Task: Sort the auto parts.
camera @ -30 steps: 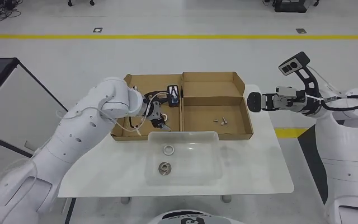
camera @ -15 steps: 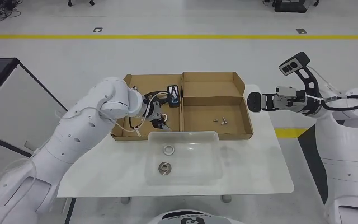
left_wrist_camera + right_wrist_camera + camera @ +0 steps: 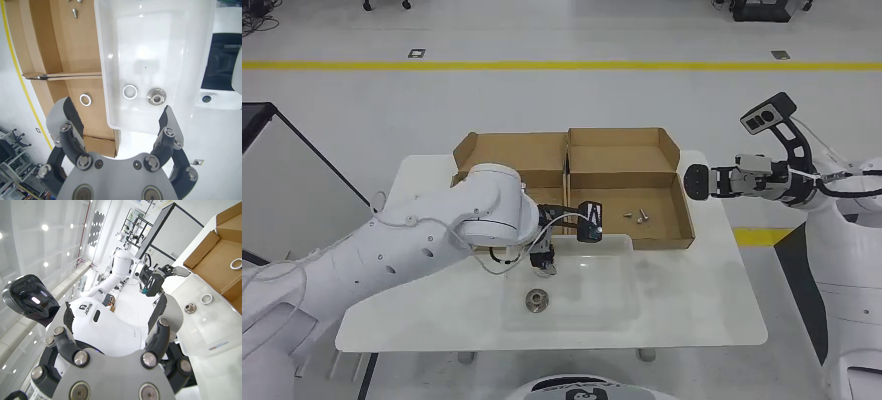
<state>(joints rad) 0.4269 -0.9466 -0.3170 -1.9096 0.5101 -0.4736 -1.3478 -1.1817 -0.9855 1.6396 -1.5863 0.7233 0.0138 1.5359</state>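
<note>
Now, bin (image 3: 151, 47) holding ring (image 3: 123, 92) and hub (image 3: 151, 94), box (image 3: 79, 47) holding second ring (image 3: 81, 99), left fingers (image 3: 72, 113) and right fingers (image 3: 157, 311) apart.

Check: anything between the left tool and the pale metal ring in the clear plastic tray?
Nothing visible. The open left tool hangs above the clear plastic tray; the pale metal ring lies uncovered on its floor, the silver flanged hub beside it, apart.

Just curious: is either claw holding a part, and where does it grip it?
Nothing is held: the left gripper and the right gripper both stand open and empty.
</note>
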